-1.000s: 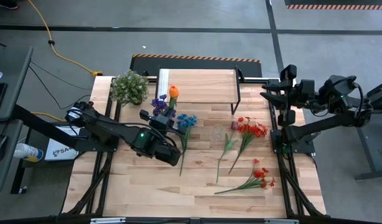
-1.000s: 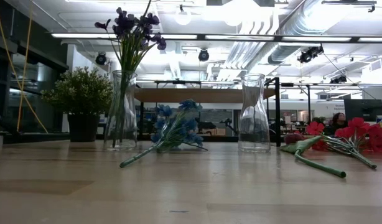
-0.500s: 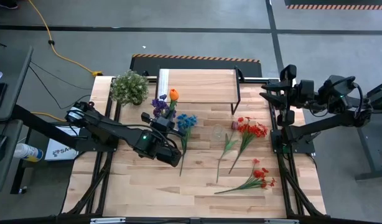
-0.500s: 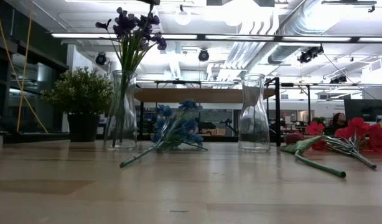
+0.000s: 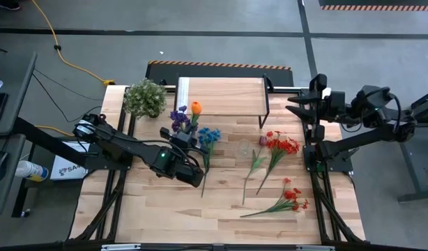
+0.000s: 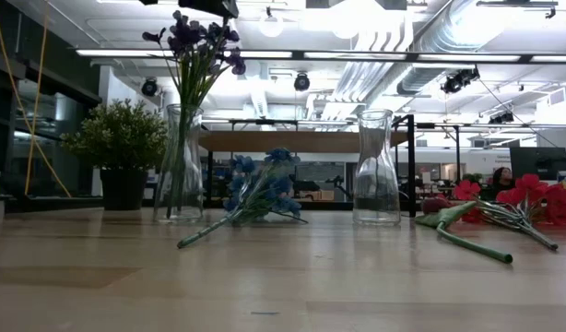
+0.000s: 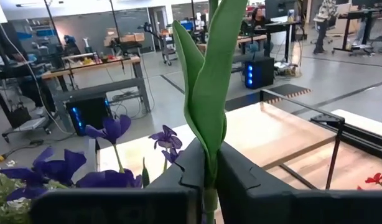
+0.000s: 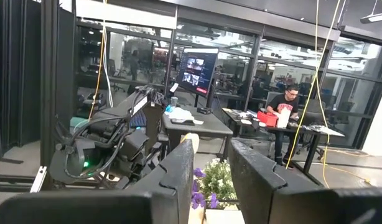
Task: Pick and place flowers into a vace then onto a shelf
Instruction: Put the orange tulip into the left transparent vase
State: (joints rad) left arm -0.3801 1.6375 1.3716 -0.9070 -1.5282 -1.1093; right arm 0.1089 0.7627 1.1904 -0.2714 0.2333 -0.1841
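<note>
My left gripper [image 5: 188,134] is shut on an orange flower [image 5: 195,107], above a glass vase [image 6: 182,166] of purple flowers [image 5: 178,118] at the table's far left. The stem's lower end is hidden. A blue flower [image 5: 208,136] lies flat beside that vase. An empty glass vase [image 6: 376,171] stands mid-table. Red flowers [image 5: 280,144] and a maroon one [image 5: 263,140] lie to its right. The shelf [image 5: 221,94] stands at the far edge. My right gripper [image 5: 292,104] hangs open high at the table's right edge. My left gripper pinches the orange flower's green stem [image 7: 208,190] between its two fingers, below a long leaf [image 7: 206,93]. The fingers come in level and lie across the stem. The flower stands about upright in the hold, bloom up, over the purple flowers.
A bushy potted plant [image 5: 144,97] stands at the far left corner. More red flowers [image 5: 291,196] lie toward the near right. The table's near half is mostly bare wood [image 5: 165,209].
My left gripper has sunk a little toward the vase with the orange flower still upright in it; its dark underside now shows at the top of the low view.
</note>
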